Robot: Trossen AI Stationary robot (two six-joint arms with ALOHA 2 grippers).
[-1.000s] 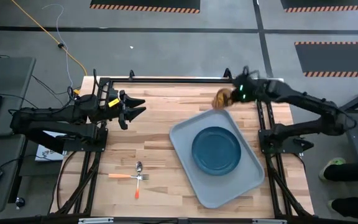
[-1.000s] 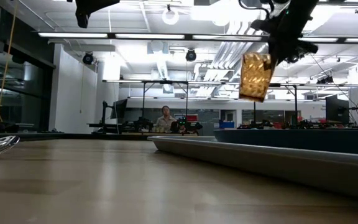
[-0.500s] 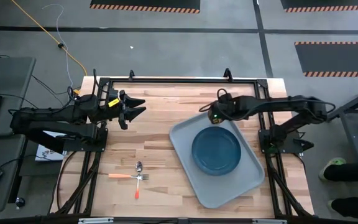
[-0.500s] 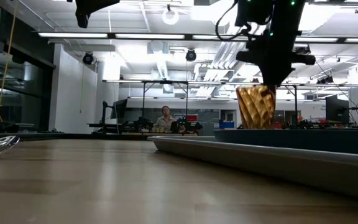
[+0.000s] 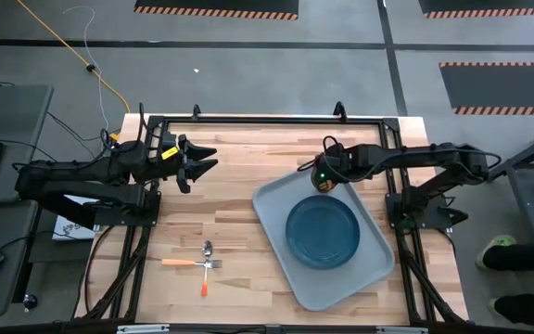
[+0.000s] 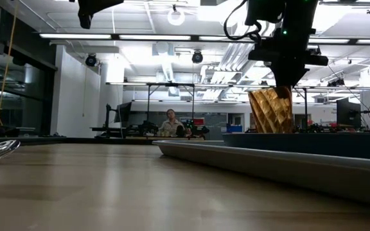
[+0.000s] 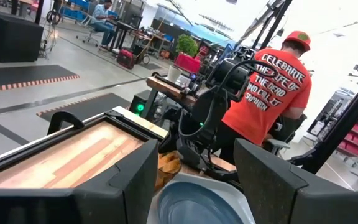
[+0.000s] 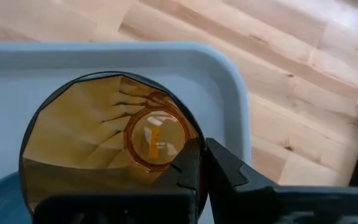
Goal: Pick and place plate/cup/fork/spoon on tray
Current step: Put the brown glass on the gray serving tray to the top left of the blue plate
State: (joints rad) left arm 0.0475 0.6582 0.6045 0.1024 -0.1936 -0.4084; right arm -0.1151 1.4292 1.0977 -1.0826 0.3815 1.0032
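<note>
The amber cup (image 8: 104, 143) is over the far corner of the grey-blue tray (image 5: 276, 209), next to the dark blue plate (image 5: 323, 225), which lies flat in the tray. My right gripper (image 5: 326, 174) is shut on the cup. In the low view the cup (image 6: 272, 110) leans slightly, and the plate's rim (image 6: 313, 142) hides its base. My left gripper (image 5: 202, 160) is open and empty above the table's far left. The spoon (image 5: 208, 249) and the orange-handled fork (image 5: 182, 263) lie crossed on the table near the front. My right gripper holds the cup by its rim (image 8: 193, 134), with one finger inside the cup and one outside. The fingers come from above, pointing down. The cup stands mouth up, slightly tilted, over the tray's corner. I cannot tell whether its base touches the tray.
Bare wood lies between the utensils and the tray. The black frame rails (image 5: 248, 119) run along the table's far edge and sides. A person in a red shirt (image 7: 266, 93) stands beyond the table's right side.
My right gripper has carried the cup from above the table's far right toward the near edge and down, over the tray's far corner. The cup hung strongly tilted before and now stands nearly upright, low beside the plate.
</note>
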